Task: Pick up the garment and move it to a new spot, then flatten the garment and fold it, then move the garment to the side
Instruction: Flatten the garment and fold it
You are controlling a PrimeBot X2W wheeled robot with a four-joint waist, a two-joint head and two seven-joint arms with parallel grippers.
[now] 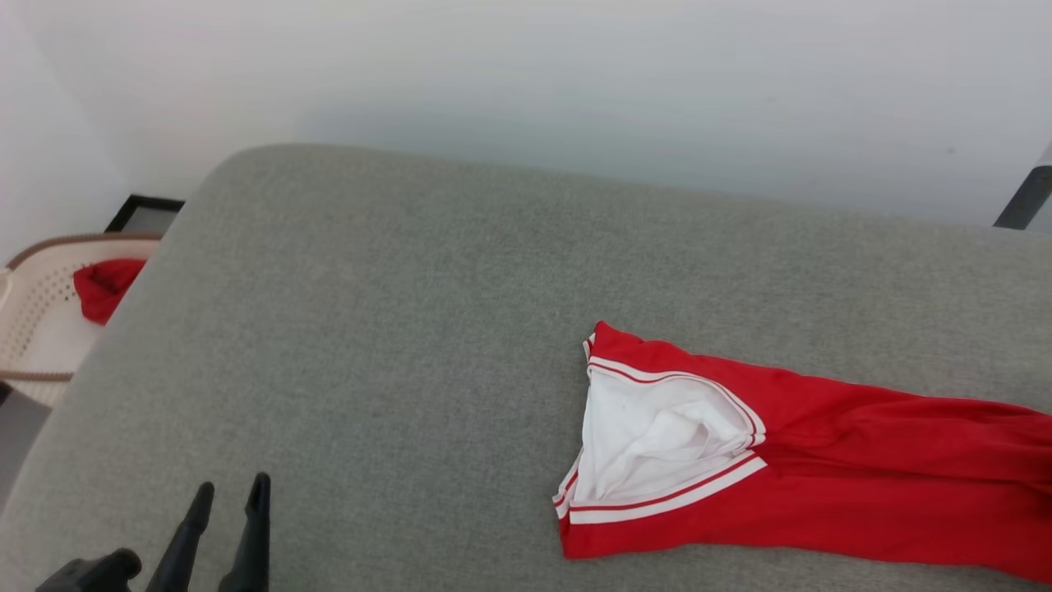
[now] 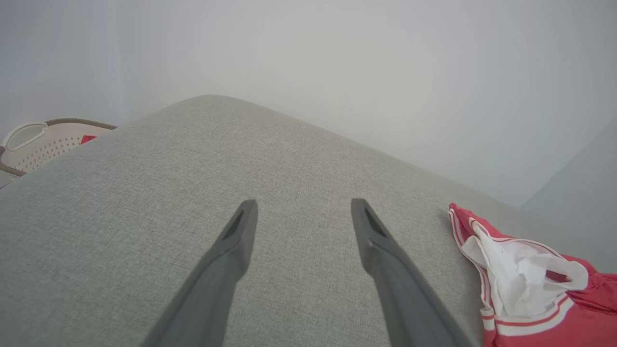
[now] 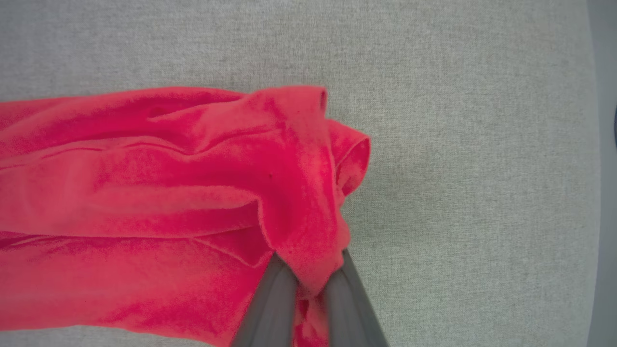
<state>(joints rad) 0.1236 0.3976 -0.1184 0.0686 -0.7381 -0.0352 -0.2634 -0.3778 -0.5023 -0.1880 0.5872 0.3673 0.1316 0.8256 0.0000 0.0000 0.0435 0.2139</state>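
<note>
Right gripper (image 3: 313, 264) pinches garment (image 1: 822, 481); long axis sideways, neckline leftward.

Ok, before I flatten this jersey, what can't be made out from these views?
Head view: the red jersey runs off the right edge; its far end is cut off.
Right wrist view: bunched cloth covers the right gripper tips; layers pinched cannot be counted.
Head view: the grey cushion edge hides part of the red cloth in the basket.
</note>
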